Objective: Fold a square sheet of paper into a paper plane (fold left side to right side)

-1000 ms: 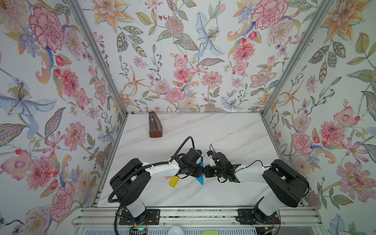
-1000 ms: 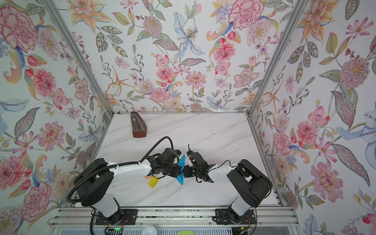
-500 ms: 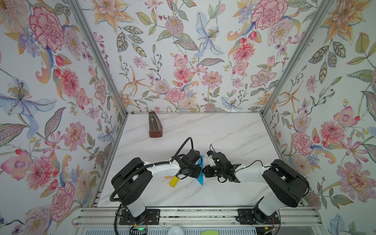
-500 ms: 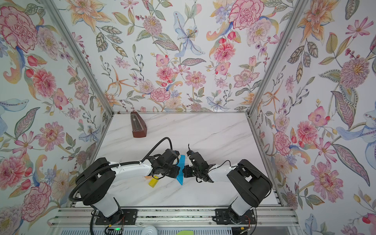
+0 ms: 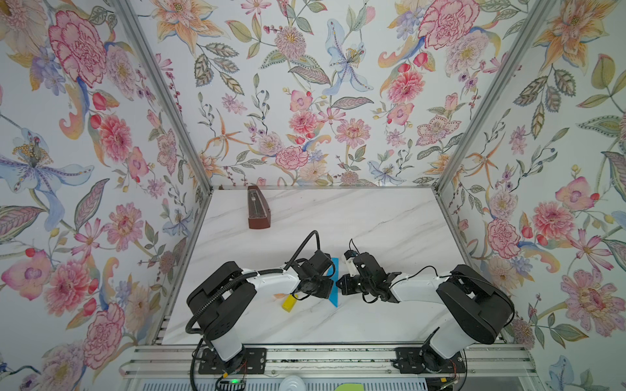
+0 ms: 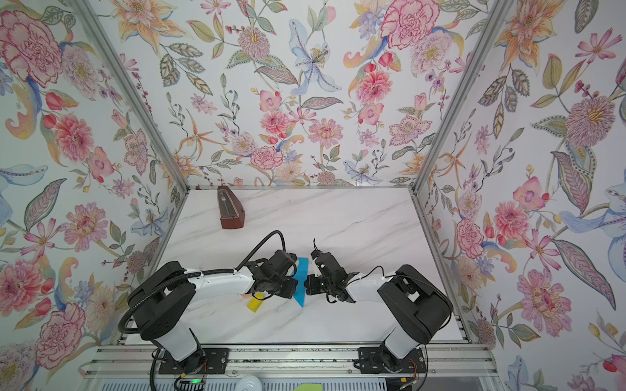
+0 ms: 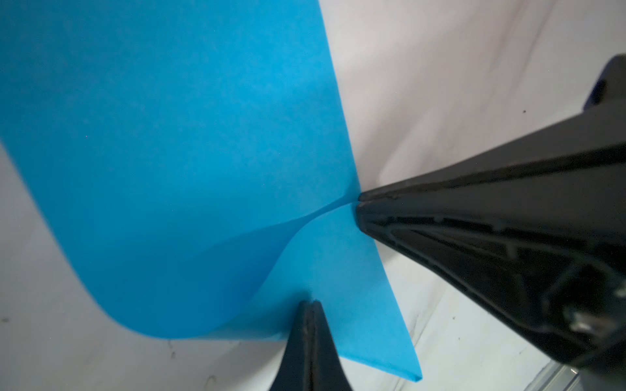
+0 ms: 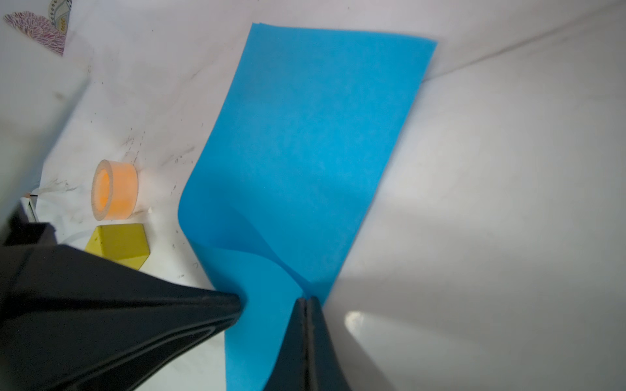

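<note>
Though arms (image 5: 271,281) hide part, the square sheet of paper (image 6: 299,296) touches the closed left pincer (image 7: 310,304) and right pincer (image 8: 306,301).

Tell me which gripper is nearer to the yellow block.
Left. The left gripper touches the blue paper on the side where the yellow block lies, close by it. The right gripper meets the paper at its opposite edge, farther from the block.

Between left gripper (image 7: 311,302) and right gripper (image 8: 306,299) jaws: square sheet of paper (image 5: 335,267); block (image 5: 288,303), tape roll (image 8: 113,189) left of left jaws; metronome (image 5: 257,211) far behind.
</note>
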Robot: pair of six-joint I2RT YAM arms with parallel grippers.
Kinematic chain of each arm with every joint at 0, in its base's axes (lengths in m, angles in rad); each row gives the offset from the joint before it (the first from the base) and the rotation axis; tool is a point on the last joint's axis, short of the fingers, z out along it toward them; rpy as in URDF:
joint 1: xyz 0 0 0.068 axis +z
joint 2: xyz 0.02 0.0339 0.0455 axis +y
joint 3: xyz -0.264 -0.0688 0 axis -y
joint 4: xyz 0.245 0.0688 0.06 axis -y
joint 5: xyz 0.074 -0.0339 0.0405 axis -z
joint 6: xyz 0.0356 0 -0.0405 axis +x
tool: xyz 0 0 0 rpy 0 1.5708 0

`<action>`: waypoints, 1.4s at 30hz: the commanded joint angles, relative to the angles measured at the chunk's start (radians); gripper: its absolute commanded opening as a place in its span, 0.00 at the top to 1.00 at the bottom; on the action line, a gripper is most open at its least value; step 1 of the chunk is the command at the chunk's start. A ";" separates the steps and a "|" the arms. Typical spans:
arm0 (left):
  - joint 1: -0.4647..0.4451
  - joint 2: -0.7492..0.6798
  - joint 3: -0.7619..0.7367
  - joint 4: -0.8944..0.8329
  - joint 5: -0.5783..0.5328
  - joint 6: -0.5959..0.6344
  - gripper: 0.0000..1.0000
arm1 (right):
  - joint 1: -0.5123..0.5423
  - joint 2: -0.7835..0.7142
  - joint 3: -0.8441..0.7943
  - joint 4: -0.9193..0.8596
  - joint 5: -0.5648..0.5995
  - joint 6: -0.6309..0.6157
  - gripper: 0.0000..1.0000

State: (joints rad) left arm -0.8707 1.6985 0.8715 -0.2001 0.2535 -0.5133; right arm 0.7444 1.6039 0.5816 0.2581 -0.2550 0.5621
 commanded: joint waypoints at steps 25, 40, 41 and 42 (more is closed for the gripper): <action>-0.040 -0.021 -0.254 0.413 -0.042 -0.408 1.00 | 0.105 -0.157 -0.004 -0.135 0.016 0.553 0.96; -0.042 -0.011 -0.258 0.428 -0.036 -0.412 1.00 | 0.115 -0.020 0.041 -0.112 0.017 0.593 1.00; -0.041 -0.011 -0.258 0.429 -0.036 -0.411 1.00 | 0.116 -0.021 0.039 -0.118 0.023 0.593 1.00; -0.040 -0.011 -0.259 0.429 -0.036 -0.412 1.00 | 0.114 -0.024 0.035 -0.114 0.023 0.593 1.00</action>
State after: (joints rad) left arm -0.9020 1.6676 0.6415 0.2829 0.2302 -0.9150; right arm 0.8543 1.5711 0.6025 0.1482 -0.2501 1.1423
